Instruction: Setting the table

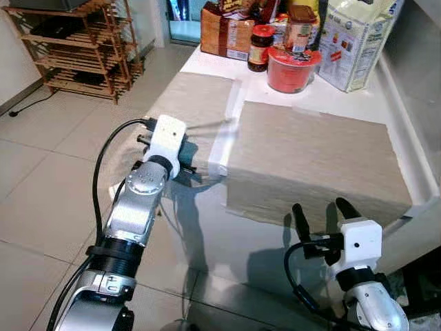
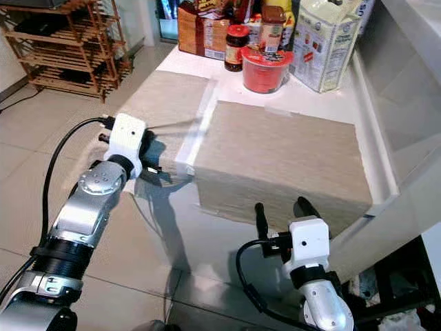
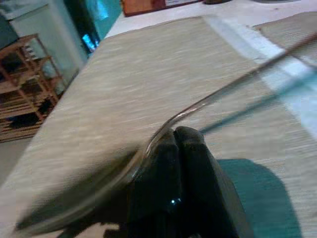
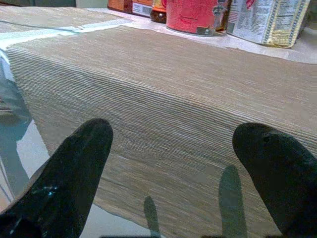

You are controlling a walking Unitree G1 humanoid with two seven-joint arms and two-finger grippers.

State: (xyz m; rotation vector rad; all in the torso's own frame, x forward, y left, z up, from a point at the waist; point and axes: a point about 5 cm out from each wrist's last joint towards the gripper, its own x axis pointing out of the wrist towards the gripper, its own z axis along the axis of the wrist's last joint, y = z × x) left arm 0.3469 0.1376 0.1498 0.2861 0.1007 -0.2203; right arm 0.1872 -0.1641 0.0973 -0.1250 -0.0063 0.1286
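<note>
Two beige woven placemats lie on the white table (image 1: 220, 241), one at the left (image 1: 196, 96) and one at the right (image 1: 310, 155). My left gripper (image 3: 181, 136) is shut on the handle of a spoon. It holds the spoon low over the near end of the left placemat, where its faint handle (image 1: 213, 125) shows beyond the white wrist block. My right gripper (image 1: 324, 215) stands open at the near edge of the right placemat, its two black fingers (image 4: 84, 163) spread apart with nothing between them.
At the table's far end stand a red tub (image 1: 293, 69), a dark jar (image 1: 260, 48), a white carton (image 1: 355, 41) and a brown box (image 1: 224, 31). A wooden rack (image 1: 83, 48) stands on the tiled floor to the left. A white wall ledge runs along the right.
</note>
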